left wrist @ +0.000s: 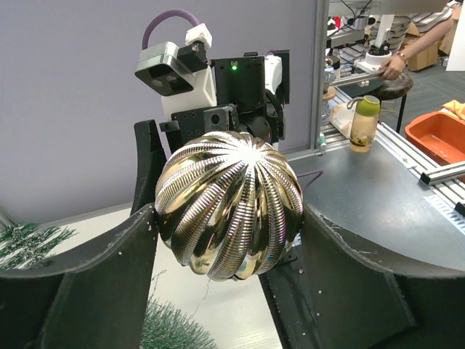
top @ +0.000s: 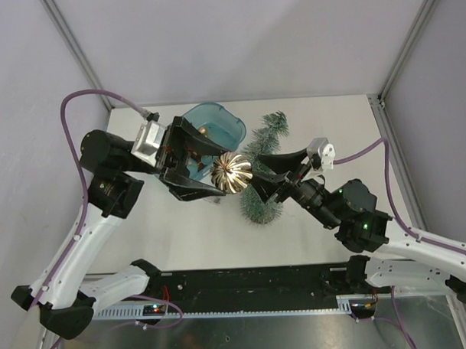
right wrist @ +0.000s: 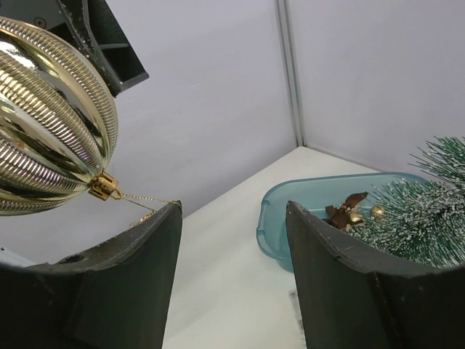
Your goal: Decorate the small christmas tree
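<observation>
Top external view, subject: left gripper and the small christmas tree just to its right, mid-table.
Left gripper, state: clamped on the ribbed gold bauble, one finger against each flank. The ball fills the gap.
Bauble, orientation: gold cap turned away from the left gripper and toward the right gripper. A thin hanging thread trails from the cap.
Right gripper, state: jaws apart, nothing between them. The thread ends at the tip of one finger; whether it touches cannot be told.
Tree, bearing from the left gripper: beyond the bauble, on the robot's right. From above, the ball overlaps the tree's left edge.
Tree, long axis: wide foot on the near side, narrow tip on the far side, beside the teal tub. Upright or leaning cannot be told.
Nearer arm: the right gripper sits over the tree's middle; the left meets it only across the bauble.
Tub, contents: brown star ornament and a small gold ball, just behind the needles.
Coming move, judged: the thread has to reach a branch. With the cap already facing the tree, a short carry rightward should serve, and the right jaws look placed to take the thread.
</observation>
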You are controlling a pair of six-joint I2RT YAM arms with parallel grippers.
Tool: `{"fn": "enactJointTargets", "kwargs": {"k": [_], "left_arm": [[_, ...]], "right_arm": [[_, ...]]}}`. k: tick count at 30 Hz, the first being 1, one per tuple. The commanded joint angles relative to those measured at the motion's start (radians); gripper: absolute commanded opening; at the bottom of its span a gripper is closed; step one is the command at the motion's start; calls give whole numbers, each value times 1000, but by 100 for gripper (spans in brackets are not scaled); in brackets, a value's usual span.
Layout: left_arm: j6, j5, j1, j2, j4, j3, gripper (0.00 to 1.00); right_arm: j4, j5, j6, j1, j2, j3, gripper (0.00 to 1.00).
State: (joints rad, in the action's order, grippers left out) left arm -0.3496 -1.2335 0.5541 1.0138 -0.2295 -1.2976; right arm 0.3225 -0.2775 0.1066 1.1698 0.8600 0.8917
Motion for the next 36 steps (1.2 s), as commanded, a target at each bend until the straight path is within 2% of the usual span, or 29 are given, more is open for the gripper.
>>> {"fn": "enactJointTargets", "kwargs": {"k": [1,9,22,30,36], "left_arm": [[-28,-11,2,-18,-34,-39,7],[-10,-3,-5,-21,-34,-21,7],[125,155,-48,50,20,-93,4],[171,152,-54,87,68,-93,4],[175,136,-54,101,71,-74,5]], "right_arm": [[-33,-91,7,-28,-17,-12,62],[-26,-58,20,-42,-31,-19,62],[-172,40,44,-36,-38,-24,69],[-228,-17,26,-35,-126,-42,70],[-274,-70,8,-87,-181,-47,71]]}}
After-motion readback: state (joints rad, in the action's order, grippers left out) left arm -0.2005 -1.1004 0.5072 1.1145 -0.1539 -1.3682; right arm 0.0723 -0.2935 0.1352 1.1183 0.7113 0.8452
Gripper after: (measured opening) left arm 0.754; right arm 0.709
